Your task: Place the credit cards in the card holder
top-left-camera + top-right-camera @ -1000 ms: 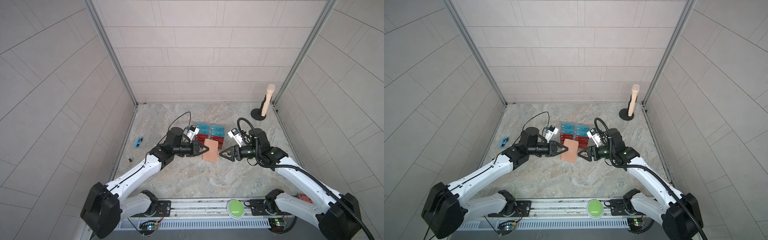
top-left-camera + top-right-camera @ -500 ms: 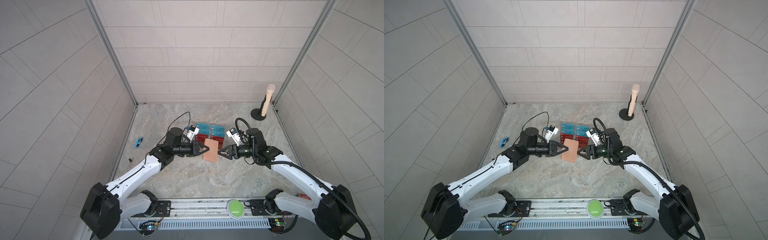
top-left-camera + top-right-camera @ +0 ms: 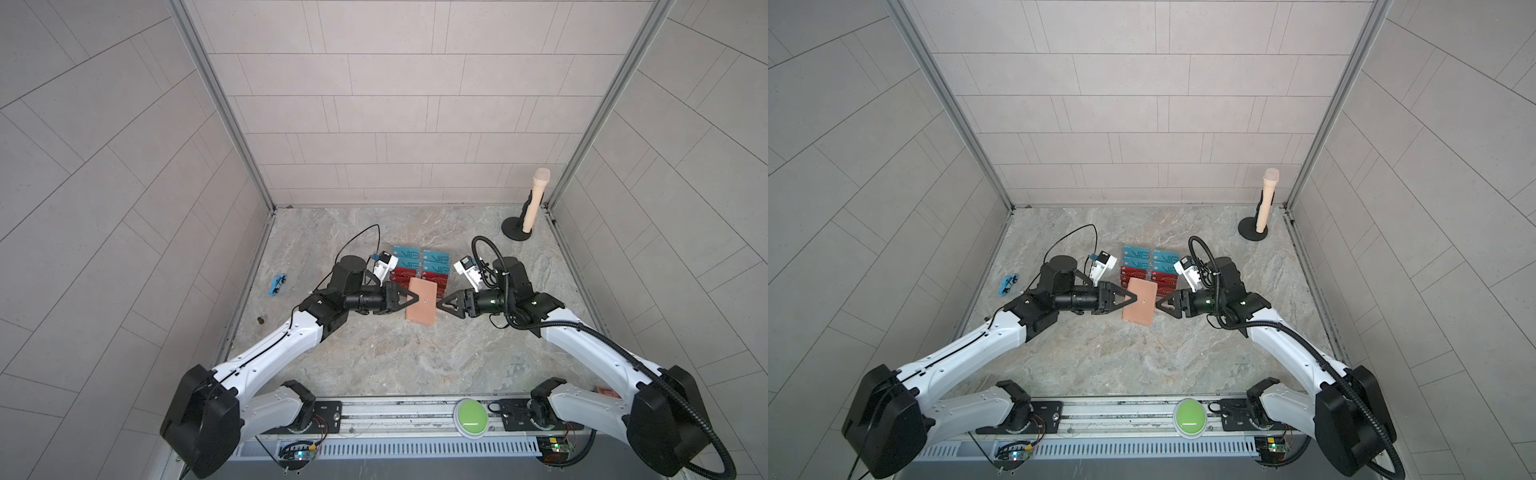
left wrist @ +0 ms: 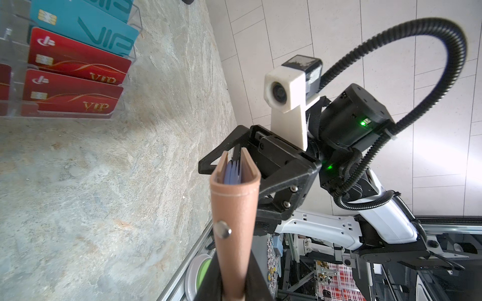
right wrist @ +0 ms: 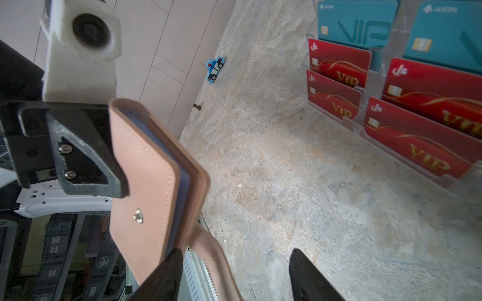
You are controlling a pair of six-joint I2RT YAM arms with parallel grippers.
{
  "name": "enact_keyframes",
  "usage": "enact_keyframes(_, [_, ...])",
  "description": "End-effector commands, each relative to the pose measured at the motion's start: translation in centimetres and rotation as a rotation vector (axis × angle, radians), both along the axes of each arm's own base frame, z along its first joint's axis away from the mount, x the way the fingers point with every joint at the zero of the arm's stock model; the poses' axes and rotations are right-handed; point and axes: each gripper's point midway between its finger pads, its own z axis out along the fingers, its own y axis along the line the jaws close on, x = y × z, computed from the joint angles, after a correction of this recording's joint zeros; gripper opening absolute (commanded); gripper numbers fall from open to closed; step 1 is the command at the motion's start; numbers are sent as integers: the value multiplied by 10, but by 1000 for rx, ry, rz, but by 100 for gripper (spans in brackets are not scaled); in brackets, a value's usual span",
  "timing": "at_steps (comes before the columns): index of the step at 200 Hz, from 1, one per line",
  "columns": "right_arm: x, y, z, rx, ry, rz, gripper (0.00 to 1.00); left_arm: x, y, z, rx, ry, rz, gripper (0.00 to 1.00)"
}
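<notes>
The card holder point(image 3: 422, 301) point(image 3: 1140, 306) is a tan-pink folded wallet with a snap button, held upright above the middle of the table. My left gripper point(image 3: 409, 298) point(image 3: 1129, 300) point(image 4: 234, 284) is shut on its folded edge. In the left wrist view the pale-blue pockets show at the card holder's point(image 4: 233, 208) far edge. My right gripper point(image 3: 441, 304) point(image 3: 1160, 303) point(image 5: 236, 260) is open at the card holder's point(image 5: 146, 182) free edge, and its strap hangs between the fingers. Red and teal credit cards point(image 3: 432, 274) point(image 3: 1152, 266) point(image 4: 75, 62) point(image 5: 417, 146) stand just behind.
The cards sit in a clear acrylic tiered stand point(image 5: 378, 75). A beige microphone on a black base point(image 3: 530, 208) stands at the back right. A blue toy car point(image 3: 277, 285) and a small brown piece point(image 3: 260, 320) lie at the left wall. A green button point(image 3: 470, 417) is on the front rail.
My right gripper has moved only slightly, still at the card holder's free edge. The left gripper and the card holder have stayed in place.
</notes>
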Motion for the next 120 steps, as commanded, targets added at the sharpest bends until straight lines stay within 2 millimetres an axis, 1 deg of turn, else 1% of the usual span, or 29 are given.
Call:
enact_keyframes(1, [-1,1,1,27,-9,11,67,-5,-2,12,-34,-45,-26,17])
enact_keyframes(25, [0,3,7,47,-16,18,67,-6,-2,12,-32,-44,-28,17])
enact_keyframes(61, [-4,9,18,73,-32,53,68,-6,-3,10,-26,-41,-32,17])
enact_keyframes(120, [-7,13,20,85,-28,80,68,-9,-4,12,-32,-47,-45,17])
